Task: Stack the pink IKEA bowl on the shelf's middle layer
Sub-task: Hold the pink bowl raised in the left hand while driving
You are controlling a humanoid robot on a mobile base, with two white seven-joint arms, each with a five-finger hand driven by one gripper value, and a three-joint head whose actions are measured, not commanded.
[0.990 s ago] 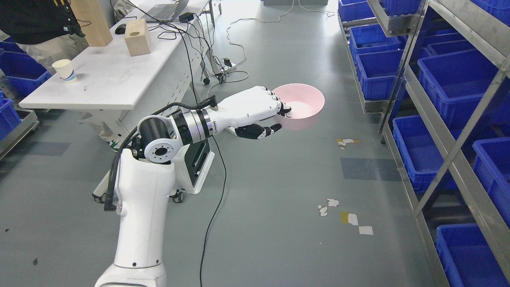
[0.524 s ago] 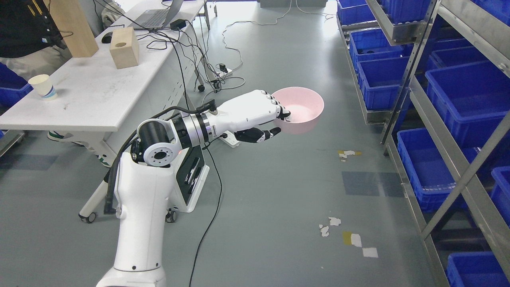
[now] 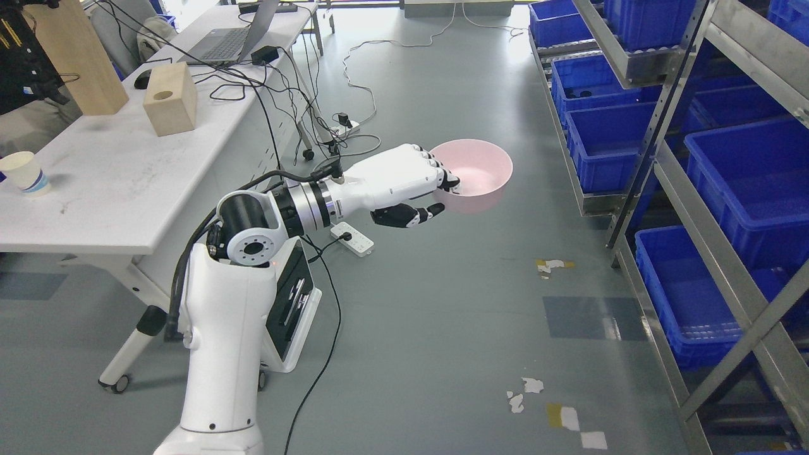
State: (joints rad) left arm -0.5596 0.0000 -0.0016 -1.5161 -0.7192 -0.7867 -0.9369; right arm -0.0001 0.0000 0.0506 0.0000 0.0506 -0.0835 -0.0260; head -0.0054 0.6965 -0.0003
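Middle of the room: left hand (image 3: 422, 189) grips the pink bowl (image 3: 475, 174) by its near-left rim, fingers over the edge, thumb underneath, holding it upright above the floor (image 3: 442, 328).
Right hand: not in view.
Bowl handling: likely light, stiff plastic with smooth, slippery walls; the rim pinch is the natural hold, though it may tilt.
Shelf (image 3: 708, 189): right side, metal frame, layers crowded with blue bins (image 3: 739, 170); bowl well apart from it.
Worktop (image 3: 107, 189): left, carrying a paper cup (image 3: 22, 172) and wooden block (image 3: 169, 107).
Floor hazards: cables and a power strip (image 3: 352, 238).

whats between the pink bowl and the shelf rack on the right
Head view: only bare grey floor separates the bowl, held by the left hand, from the shelf.
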